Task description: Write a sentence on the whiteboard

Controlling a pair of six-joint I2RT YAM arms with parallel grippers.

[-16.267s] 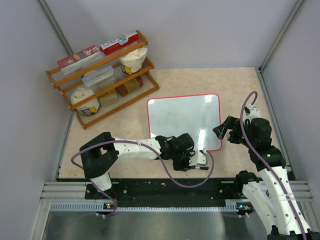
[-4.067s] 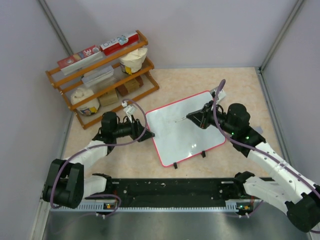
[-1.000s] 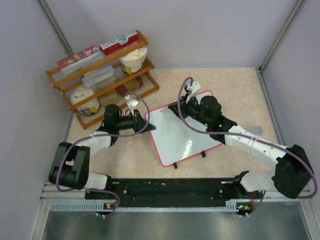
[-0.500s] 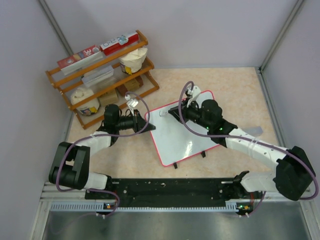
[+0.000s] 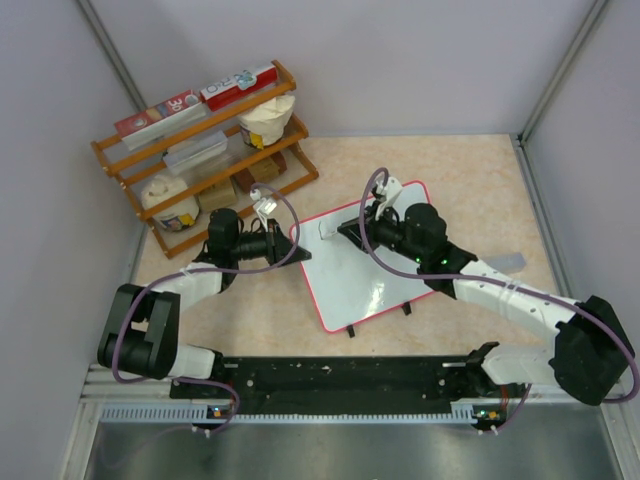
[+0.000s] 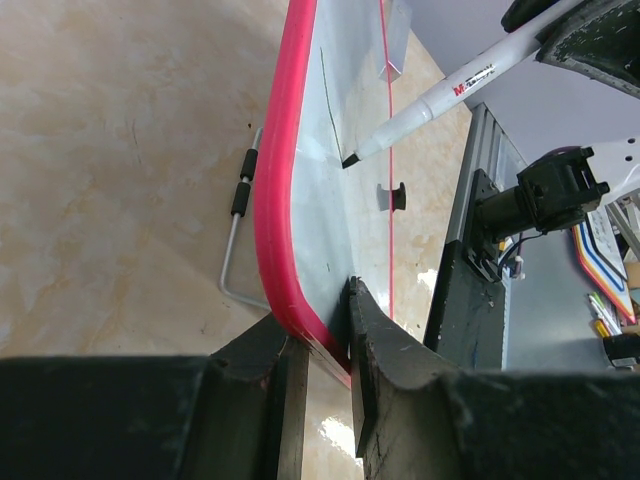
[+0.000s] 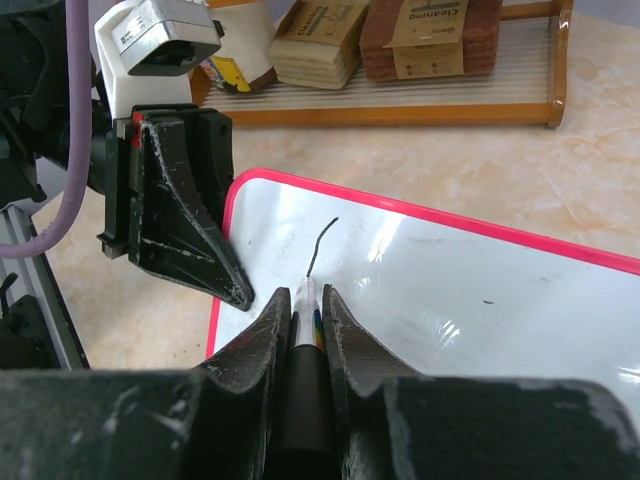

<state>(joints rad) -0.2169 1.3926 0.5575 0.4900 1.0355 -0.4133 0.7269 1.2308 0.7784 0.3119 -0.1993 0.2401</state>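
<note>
I see the whiteboard (image 5: 352, 282) mid-frame in top view, turned at an angle on the beige table (image 5: 470, 190). My L gripper (image 6: 325, 330) pinches its red rim at the board's left corner, jaws narrow. R gripper (image 7: 305, 300) is clamped on a marker (image 6: 450, 90), tip at the board, upper-left part. The sentence (image 7: 320, 245) is just one thin black stroke. Wooden rack (image 5: 200, 150) upper left.
</note>
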